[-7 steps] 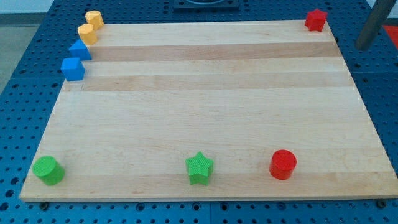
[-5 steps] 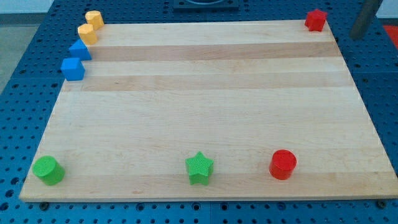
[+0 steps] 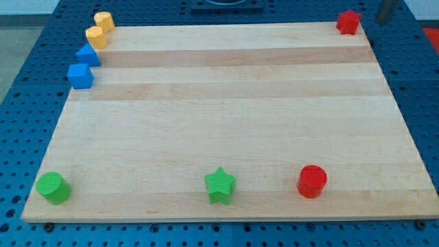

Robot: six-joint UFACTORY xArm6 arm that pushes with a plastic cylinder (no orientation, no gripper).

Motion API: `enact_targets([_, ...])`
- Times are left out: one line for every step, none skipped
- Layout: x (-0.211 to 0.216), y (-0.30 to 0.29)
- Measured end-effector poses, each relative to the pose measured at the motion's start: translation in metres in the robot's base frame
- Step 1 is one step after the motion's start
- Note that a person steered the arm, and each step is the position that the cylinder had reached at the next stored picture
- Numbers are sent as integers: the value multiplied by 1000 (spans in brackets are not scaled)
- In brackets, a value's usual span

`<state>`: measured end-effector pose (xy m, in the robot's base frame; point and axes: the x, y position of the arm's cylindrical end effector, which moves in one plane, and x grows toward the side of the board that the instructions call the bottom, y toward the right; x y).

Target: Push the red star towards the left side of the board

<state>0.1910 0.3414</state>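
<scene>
Since the earlier frames our rod has drifted toward the view's top and slightly left; my tip [image 3: 381,22] now sits off the board, just right of the red star [image 3: 348,22] and not touching it. No pincer is fitted, so we cannot report one as apart or together. Red star: top right corner of the wooden board [image 3: 226,116] (blocks unmoved). Red cylinder [image 3: 312,181] and green star [image 3: 220,185] sit along the bottom edge.

The red star [image 3: 348,22] sits flat at the view's top right corner of the desk [image 3: 226,103], at its edge.
</scene>
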Motion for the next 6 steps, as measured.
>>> enact_targets([0, -24])
enact_targets([0, -53])
enact_targets([0, -76])
enact_targets([0, -101])
enact_targets([0, -123])
enact_targets([8, -133])
